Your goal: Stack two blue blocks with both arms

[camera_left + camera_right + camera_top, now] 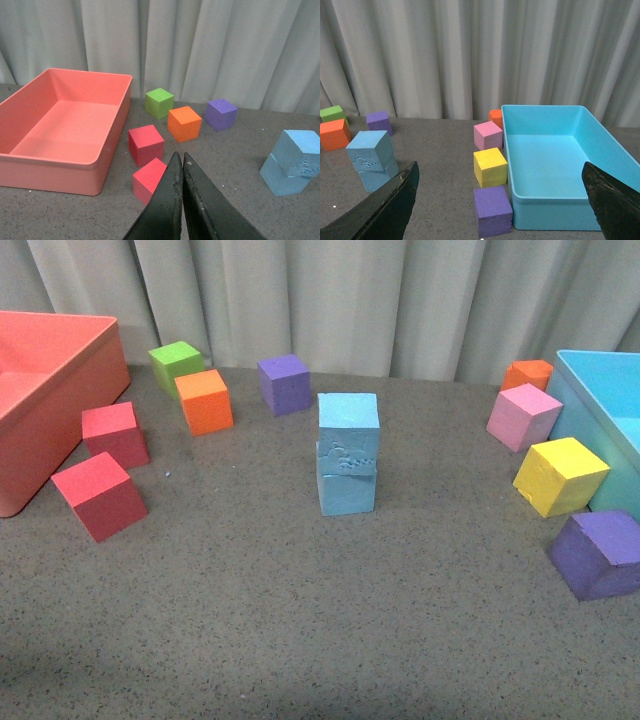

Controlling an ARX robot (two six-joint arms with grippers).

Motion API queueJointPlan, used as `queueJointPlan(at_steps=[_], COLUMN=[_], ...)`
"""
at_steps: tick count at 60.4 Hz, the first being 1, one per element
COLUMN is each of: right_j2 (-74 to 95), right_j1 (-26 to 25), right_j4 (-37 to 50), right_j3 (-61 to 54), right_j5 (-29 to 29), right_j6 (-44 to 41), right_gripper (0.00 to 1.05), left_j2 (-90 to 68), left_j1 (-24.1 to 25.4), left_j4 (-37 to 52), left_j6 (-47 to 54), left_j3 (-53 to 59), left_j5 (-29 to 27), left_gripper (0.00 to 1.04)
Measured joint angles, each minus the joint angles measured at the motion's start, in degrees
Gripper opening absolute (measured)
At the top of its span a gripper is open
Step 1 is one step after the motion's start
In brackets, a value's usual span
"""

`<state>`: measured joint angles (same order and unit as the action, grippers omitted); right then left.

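Observation:
Two sky-blue blocks stand stacked mid-table: the upper blue block (348, 414), scuffed low on its side face, rests on the lower blue block (346, 486). The stack also shows in the left wrist view, upper block (302, 147) on lower block (283, 177), and in the right wrist view as a blue stack (372, 159). Neither arm appears in the front view. My left gripper (181, 159) is shut with nothing between its fingers, well away from the stack. My right gripper (502, 180) is open wide and empty, also away from the stack.
A red bin (45, 390) stands at the left with two red cubes (100, 495), a green cube (176, 362), an orange cube (205, 400) and a purple cube (285, 383) nearby. At the right, a light blue bin (605, 400) has pink (523, 417), yellow (560, 476), purple (597, 553) and orange (528, 373) cubes beside it.

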<state>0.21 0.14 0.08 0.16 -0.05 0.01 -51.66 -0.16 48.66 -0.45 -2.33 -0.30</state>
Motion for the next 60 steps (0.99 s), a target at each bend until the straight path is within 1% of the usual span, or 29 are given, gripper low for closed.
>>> queueJointPlan(at_steps=[28,60], right_j2=[0.0,0.0], right_j1=[0.0,0.0], right_j4=[0.0,0.0], right_j3=[0.0,0.0], right_j5=[0.0,0.0], right_j6=[0.0,0.0], right_gripper=[0.95,0.95], left_j2=[21.0,35.3], left_j1=[0.0,0.0], left_j4=[-18.4,-32.0], left_j6=[0.0,0.0], left_j3=[1.2,1.2], left_j5=[0.2,0.2], left_gripper=[0.04,0.04])
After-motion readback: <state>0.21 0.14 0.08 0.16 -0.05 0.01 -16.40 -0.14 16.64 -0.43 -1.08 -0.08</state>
